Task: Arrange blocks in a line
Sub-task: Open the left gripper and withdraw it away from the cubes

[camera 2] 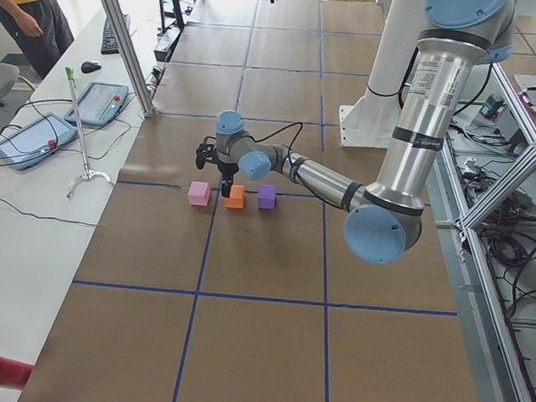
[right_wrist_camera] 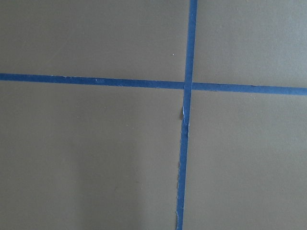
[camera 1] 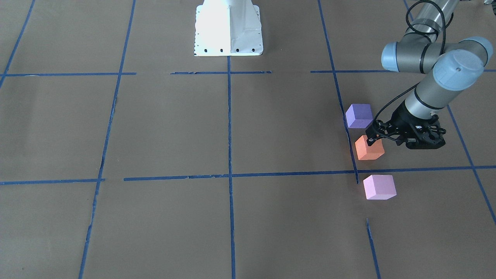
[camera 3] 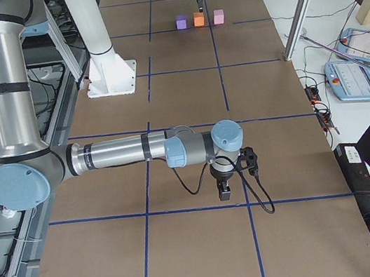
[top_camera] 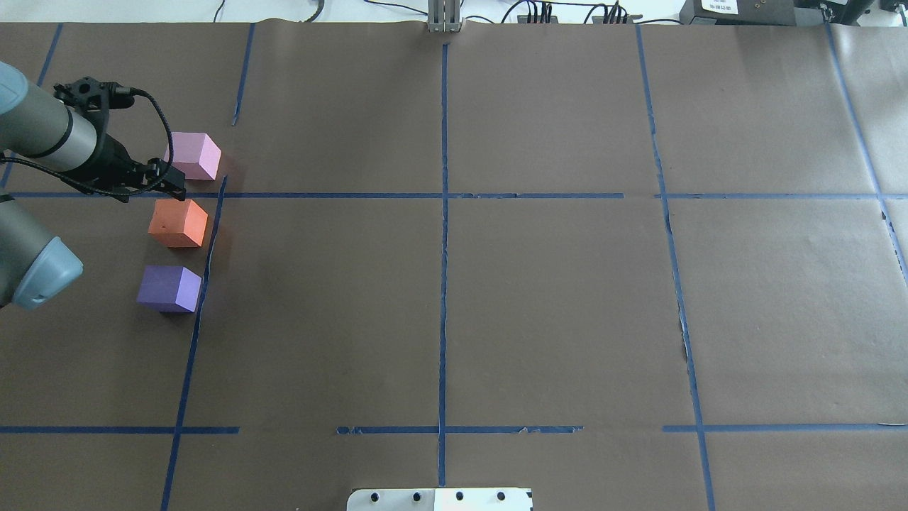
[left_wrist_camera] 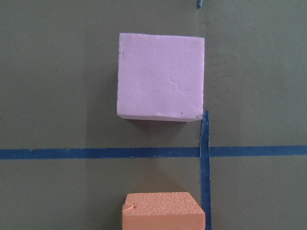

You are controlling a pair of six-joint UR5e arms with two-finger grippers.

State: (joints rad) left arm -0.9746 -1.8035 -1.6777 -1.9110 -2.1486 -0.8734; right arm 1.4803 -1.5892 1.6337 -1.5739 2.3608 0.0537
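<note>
**While three blocks stand in a row, the left hand hangs over the orange one**

Where the tabletop [camera 1: 271, 128] reaches the robot's left side, the three cubes sit in a single file that runs away from the robot. The purple block [camera 1: 359, 115] is nearest the robot, the orange block [camera 1: 369, 149] is in the middle, and the pink block [camera 1: 379, 187] is farthest. Small gaps part them, so none touches its neighbour. They follow a lengthwise strip of blue tape [camera 1: 350, 147], keeping just to its outer side. A crosswise strip passes between orange and pink, which leaves the pink cube alone beyond it.

The left hand [camera 1: 370, 138] hangs just above the far edge of the orange block, towards the pink one. Its fingers are spread wide, with nothing between them, and all three cubes rest flat on the brown paper.

The right hand [camera 3: 225, 190] points down over bare paper near a tape crossing, well apart from the row. It shows in both side views, but I cannot tell how its fingers stand.
</note>
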